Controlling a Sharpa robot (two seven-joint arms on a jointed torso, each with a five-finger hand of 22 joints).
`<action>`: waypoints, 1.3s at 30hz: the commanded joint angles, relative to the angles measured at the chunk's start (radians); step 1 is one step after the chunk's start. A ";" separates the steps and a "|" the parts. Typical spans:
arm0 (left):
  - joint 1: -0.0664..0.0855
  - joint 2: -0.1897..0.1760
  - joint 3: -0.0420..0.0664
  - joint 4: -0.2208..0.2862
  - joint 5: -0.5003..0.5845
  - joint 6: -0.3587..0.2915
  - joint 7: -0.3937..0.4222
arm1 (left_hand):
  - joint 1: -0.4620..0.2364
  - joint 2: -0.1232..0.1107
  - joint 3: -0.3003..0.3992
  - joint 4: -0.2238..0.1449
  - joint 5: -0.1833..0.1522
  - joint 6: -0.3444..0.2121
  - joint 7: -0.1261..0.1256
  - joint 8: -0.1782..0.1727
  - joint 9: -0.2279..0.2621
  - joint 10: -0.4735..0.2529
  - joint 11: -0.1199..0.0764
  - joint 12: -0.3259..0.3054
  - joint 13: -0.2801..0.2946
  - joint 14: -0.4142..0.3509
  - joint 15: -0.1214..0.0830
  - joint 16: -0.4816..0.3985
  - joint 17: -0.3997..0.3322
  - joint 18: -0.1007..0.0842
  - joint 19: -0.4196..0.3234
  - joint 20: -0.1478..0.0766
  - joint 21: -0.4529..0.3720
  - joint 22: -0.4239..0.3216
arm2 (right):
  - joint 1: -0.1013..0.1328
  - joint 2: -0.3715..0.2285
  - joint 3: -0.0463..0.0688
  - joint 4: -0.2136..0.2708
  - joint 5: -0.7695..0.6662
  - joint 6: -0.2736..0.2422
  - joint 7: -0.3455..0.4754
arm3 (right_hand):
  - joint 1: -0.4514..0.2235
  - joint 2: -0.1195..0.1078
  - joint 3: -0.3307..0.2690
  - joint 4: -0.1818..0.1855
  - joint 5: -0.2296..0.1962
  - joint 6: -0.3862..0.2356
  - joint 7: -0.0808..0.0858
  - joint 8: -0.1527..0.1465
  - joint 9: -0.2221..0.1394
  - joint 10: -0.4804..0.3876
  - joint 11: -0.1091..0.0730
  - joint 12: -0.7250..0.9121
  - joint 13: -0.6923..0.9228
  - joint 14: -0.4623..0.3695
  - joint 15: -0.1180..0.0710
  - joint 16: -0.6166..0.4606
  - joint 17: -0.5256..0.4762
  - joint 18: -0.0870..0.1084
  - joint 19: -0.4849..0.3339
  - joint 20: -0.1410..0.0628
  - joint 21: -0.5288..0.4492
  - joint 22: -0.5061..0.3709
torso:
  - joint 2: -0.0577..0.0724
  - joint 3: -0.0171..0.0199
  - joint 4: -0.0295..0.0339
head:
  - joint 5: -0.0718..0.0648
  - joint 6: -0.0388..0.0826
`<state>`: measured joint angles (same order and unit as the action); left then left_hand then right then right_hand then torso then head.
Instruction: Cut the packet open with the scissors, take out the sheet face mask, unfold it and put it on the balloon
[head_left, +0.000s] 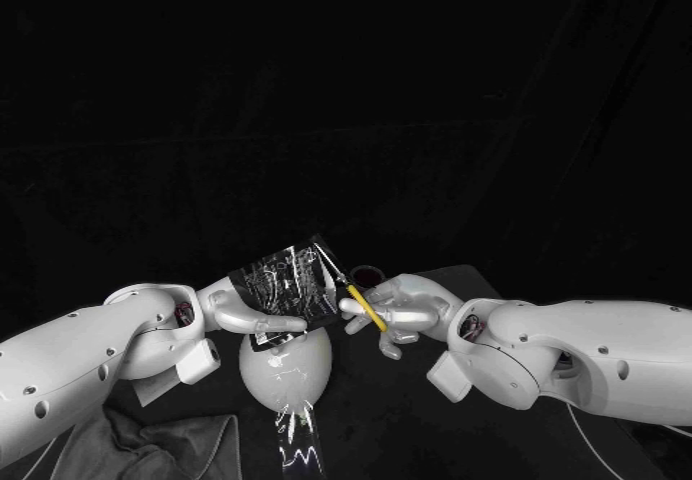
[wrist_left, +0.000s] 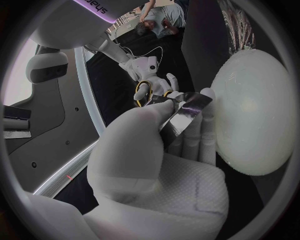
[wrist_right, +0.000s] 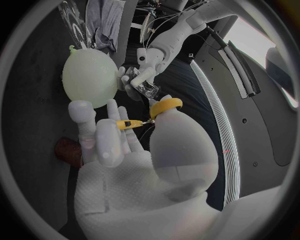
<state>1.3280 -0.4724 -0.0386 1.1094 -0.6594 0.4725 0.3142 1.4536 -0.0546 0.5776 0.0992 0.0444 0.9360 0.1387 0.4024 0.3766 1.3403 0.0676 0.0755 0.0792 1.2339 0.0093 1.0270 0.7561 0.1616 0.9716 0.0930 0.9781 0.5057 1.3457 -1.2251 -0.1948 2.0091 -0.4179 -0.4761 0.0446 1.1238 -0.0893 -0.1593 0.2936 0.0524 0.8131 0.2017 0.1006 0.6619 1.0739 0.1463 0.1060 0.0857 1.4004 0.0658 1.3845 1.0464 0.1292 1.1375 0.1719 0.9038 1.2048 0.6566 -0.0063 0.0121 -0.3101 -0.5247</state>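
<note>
In the head view my left hand (head_left: 257, 312) holds a dark shiny packet (head_left: 289, 280) upright above the pale balloon (head_left: 289, 372). My right hand (head_left: 401, 312) grips yellow-handled scissors (head_left: 356, 300), their thin blades slanting up along the packet's right edge. The left wrist view has the left hand (wrist_left: 150, 150) pinching the packet (wrist_left: 187, 114) beside the balloon (wrist_left: 256, 115), with the scissors (wrist_left: 147, 93) and right hand (wrist_left: 150, 69) beyond. In the right wrist view the right hand (wrist_right: 125, 150) has its fingers through the scissors' yellow handles (wrist_right: 165, 106), facing the left hand (wrist_right: 139, 75), packet (wrist_right: 148, 90) and balloon (wrist_right: 90, 75).
A crumpled grey cloth (head_left: 144, 445) lies at the table's near left. The balloon lies on the table, with a clear shiny wrapper at its knotted end. A small dark reddish object (wrist_right: 65, 150) lies by the right hand. The black table (head_left: 346, 150) ends just behind the hands.
</note>
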 joint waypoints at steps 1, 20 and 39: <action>0.000 0.002 0.000 -0.002 0.031 0.019 -0.007 | -0.002 0.012 -0.003 -0.005 0.003 0.005 0.001 0.004 0.108 0.006 -0.001 -0.001 0.001 0.000 -0.010 0.004 0.002 0.021 -0.004 0.001 0.004 0.002 | -0.003 -0.002 0.001 0.002 -0.007 0.005 0.020 | 0.002 -0.003 -0.004 0.001 -0.004 0.002 0.015 -0.007 -0.001 0.010 -0.003 0.000 -0.002 -0.005 -0.002 0.000 -0.001 0.021 -0.002 -0.005 -0.004 -0.001 | 0.000 -0.0003 0.0005 | 0.001 0.001; 0.000 0.005 0.000 -0.009 0.049 0.023 -0.012 | -0.002 0.012 -0.003 -0.005 0.003 0.005 0.001 0.003 0.108 0.006 -0.001 -0.001 0.001 0.001 -0.010 0.006 0.004 0.021 -0.004 0.001 0.005 0.002 | -0.016 -0.014 -0.001 0.015 -0.012 0.012 0.023 | 0.005 0.003 -0.002 0.001 -0.004 0.002 0.015 -0.007 -0.003 0.009 -0.003 -0.001 -0.004 -0.006 -0.002 0.000 -0.003 0.021 -0.004 -0.005 -0.005 -0.002 | 0.000 0.0012 0.0003 | 0.002 0.001; 0.000 0.006 0.000 -0.005 0.031 0.023 -0.018 | -0.002 0.012 -0.003 -0.005 0.003 0.005 0.001 0.003 0.108 0.006 -0.001 -0.001 0.001 0.001 -0.010 0.006 0.004 0.021 -0.004 0.001 0.005 0.002 | -0.012 0.012 -0.001 0.014 -0.023 0.012 0.021 | 0.008 0.008 -0.001 0.000 -0.004 0.002 0.015 -0.007 -0.004 0.009 -0.003 -0.001 -0.006 -0.007 -0.002 -0.001 -0.005 0.021 -0.005 -0.005 -0.007 -0.003 | 0.000 -0.0004 0.0012 | 0.003 0.001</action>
<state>1.3274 -0.4688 -0.0391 1.1014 -0.6268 0.4804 0.2959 1.4551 -0.0532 0.5776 0.0992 0.0409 0.9349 0.1376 0.4023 0.3766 1.3399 0.0680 0.0755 0.0791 1.2331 0.0043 1.0266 0.7590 0.1697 0.9719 0.0932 0.9779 0.5072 1.3323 -1.2147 -0.1964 2.0210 -0.4248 -0.4743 0.0506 1.1294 -0.0837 -0.1594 0.2936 0.0524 0.8145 0.2001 0.0962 0.6591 1.0791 0.1412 0.1059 0.0813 1.4003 0.0659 1.3844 1.0409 0.1382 1.1374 0.1720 0.9030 1.2013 0.6569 -0.0063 0.0130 -0.3055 -0.5245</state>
